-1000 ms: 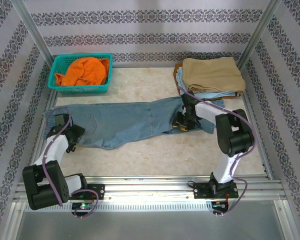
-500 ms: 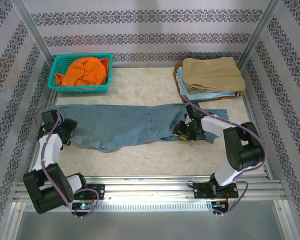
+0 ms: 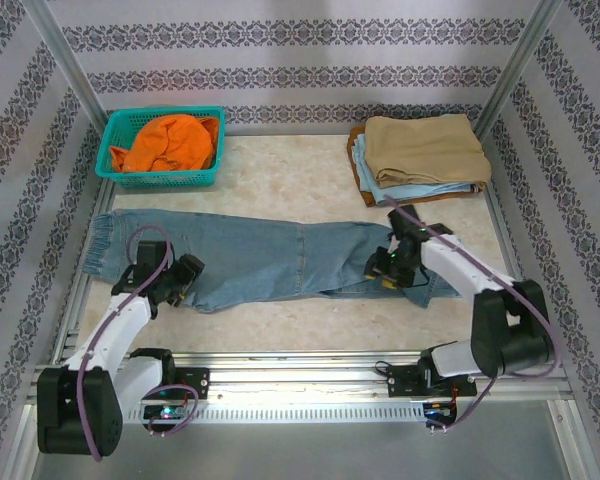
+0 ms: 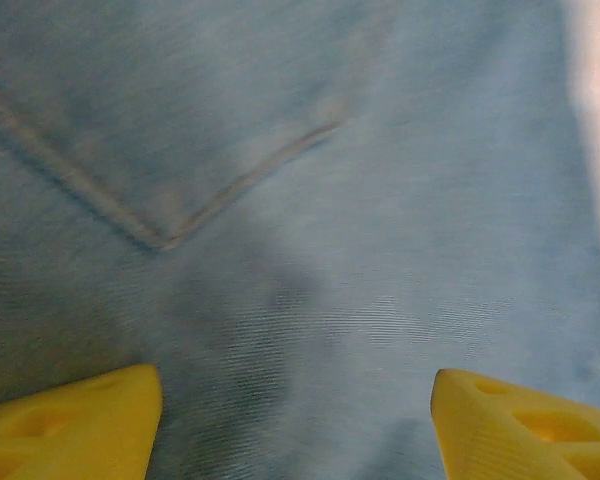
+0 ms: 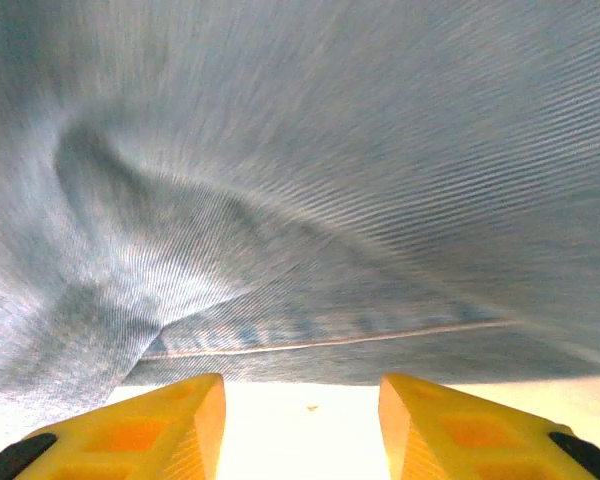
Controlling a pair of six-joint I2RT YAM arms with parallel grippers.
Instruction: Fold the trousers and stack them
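Trousers (image 3: 280, 255) lay on the counter (image 3: 310, 170), long axis 9-to-3 o'clock, waist toward 9; left gripper (image 4: 295, 395) and right gripper (image 5: 300, 400) both stood spread apart.

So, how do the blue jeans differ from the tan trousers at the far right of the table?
The jeans are faded light-blue denim; the tan trousers are plain khaki. The jeans lie stretched out across the table; the tan trousers are folded into a compact rectangle. The jeans rest directly on the table; the tan trousers top a pile of folded garments. Both lie flat.
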